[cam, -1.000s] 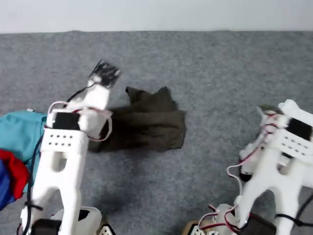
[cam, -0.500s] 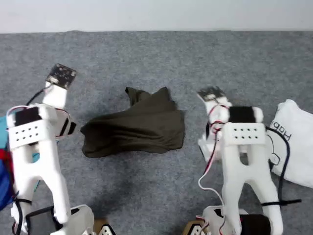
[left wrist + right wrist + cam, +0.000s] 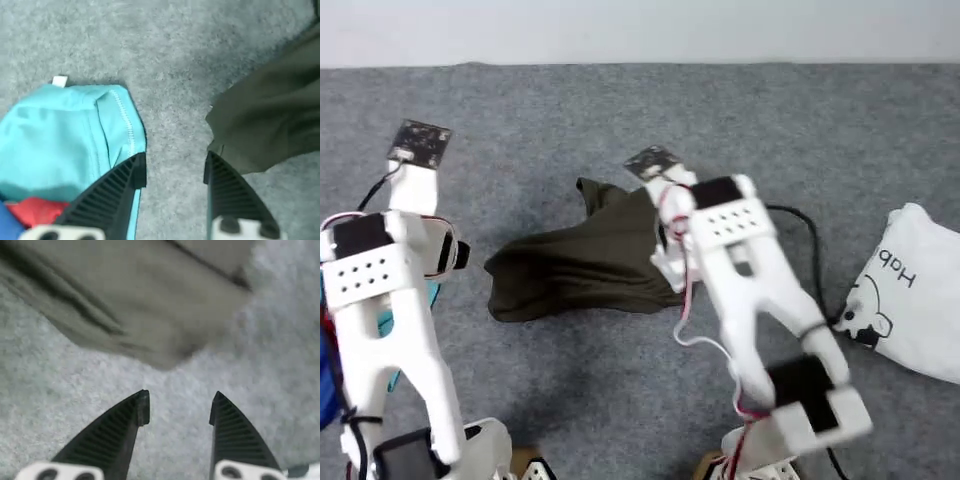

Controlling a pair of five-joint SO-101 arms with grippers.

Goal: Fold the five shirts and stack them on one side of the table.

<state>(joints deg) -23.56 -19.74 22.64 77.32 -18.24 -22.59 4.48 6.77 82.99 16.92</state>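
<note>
Swinging inward, the right gripper (image 3: 179, 407) reached the rumpled olive shirt (image 3: 585, 265) mid-table, jaws spread and empty, like the left gripper (image 3: 175, 167); teal shirt (image 3: 60, 135) and white shirt (image 3: 915, 300) waited aside, so most folding seemingly remained

We see a grey, felt-like worktop (image 3: 620, 400) spreading under the left gripper (image 3: 174, 167) and the right gripper (image 3: 177, 407) and on past them. Well beyond both, along its far edge, we find a pale wall (image 3: 640, 30).
</note>
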